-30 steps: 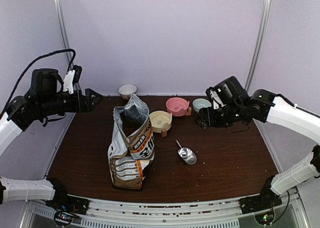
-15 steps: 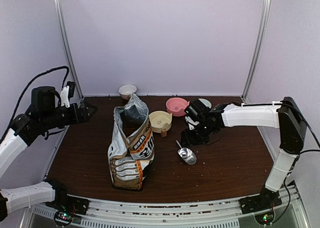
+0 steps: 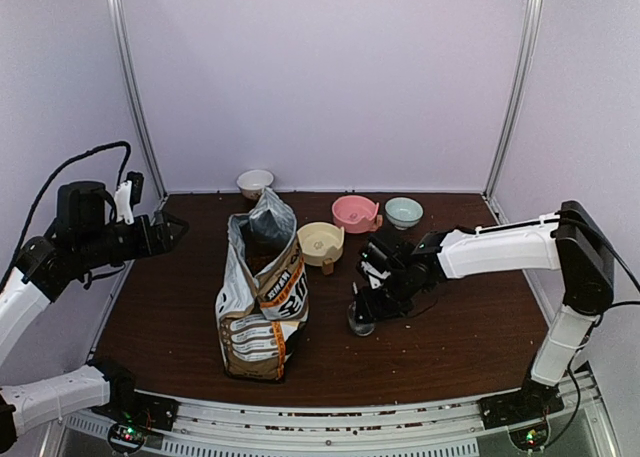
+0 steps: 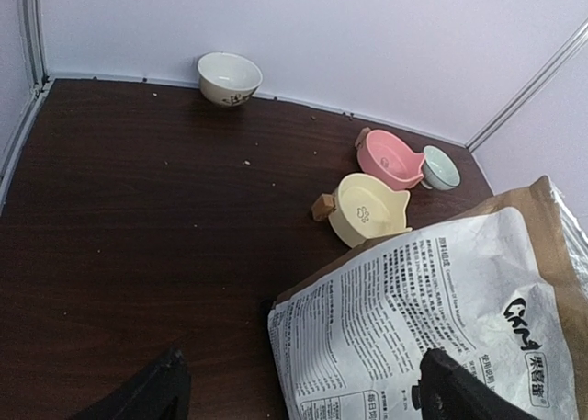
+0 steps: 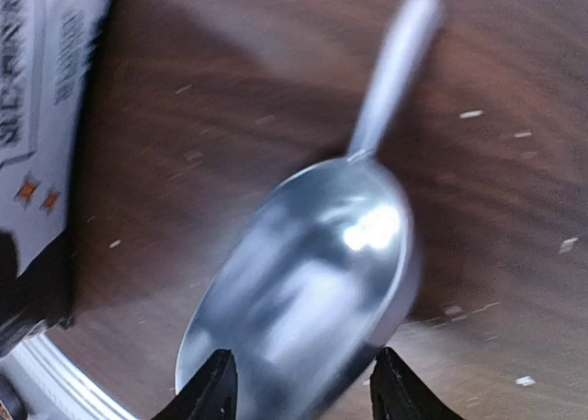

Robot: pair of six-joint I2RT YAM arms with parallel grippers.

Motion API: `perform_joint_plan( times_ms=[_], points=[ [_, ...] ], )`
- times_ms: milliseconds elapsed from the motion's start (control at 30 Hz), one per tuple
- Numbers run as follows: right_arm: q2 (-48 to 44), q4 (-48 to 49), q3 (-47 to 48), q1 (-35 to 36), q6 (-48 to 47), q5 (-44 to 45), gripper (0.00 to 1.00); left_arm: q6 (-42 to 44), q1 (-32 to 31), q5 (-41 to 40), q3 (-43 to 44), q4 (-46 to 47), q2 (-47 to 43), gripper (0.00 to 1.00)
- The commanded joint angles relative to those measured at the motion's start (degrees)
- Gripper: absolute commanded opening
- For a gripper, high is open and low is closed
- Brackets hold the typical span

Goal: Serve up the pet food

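Dark kibble shows inside the open printed bag [image 3: 262,295]. The bag stands left of centre and also fills the lower right of the left wrist view [image 4: 432,300]. The silver scoop [image 5: 312,273] lies empty on the table, handle pointing away. My right gripper [image 5: 301,388] is half open, low over the scoop, its fingers on either side of the scoop's bowl; in the top view [image 3: 360,315] it covers most of the scoop. My left gripper [image 3: 176,227] is open and empty, held high to the left of the bag, and its fingers [image 4: 152,397] are spread wide.
Four empty bowls stand behind the bag: white [image 3: 255,183], yellow [image 3: 321,242], pink [image 3: 355,213] and pale green [image 3: 403,212]. Small crumbs dot the dark wooden table [image 3: 470,317]. Walls and metal posts close in the back and sides.
My right arm has swung left and down from near the pale green bowl onto the scoop. My left gripper has dropped lower and drawn back slightly.
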Motion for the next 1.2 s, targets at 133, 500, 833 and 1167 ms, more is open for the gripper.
perform_joint_plan(
  times_ms=[133,500,833,1167],
  points=[
    [-0.3,0.0,5.0,5.6,4.9,2.9,0.57,-0.5,0.4,-0.2,0.5,-0.6,-1.3,0.89],
    [-2.4,-2.3,7.6,-1.8,-3.5,6.7,0.7,-1.0,0.4,-0.5,-0.5,-1.5,-2.6,0.89],
    [5.1,-6.5,11.5,-3.5,-5.0,13.1,0.71,-1.6,0.4,-0.8,-0.9,-2.6,-4.1,0.89],
    [0.1,-3.2,3.1,-5.1,-4.8,9.5,0.69,-1.5,0.4,-1.4,-1.4,-3.1,-3.8,0.89]
  ],
)
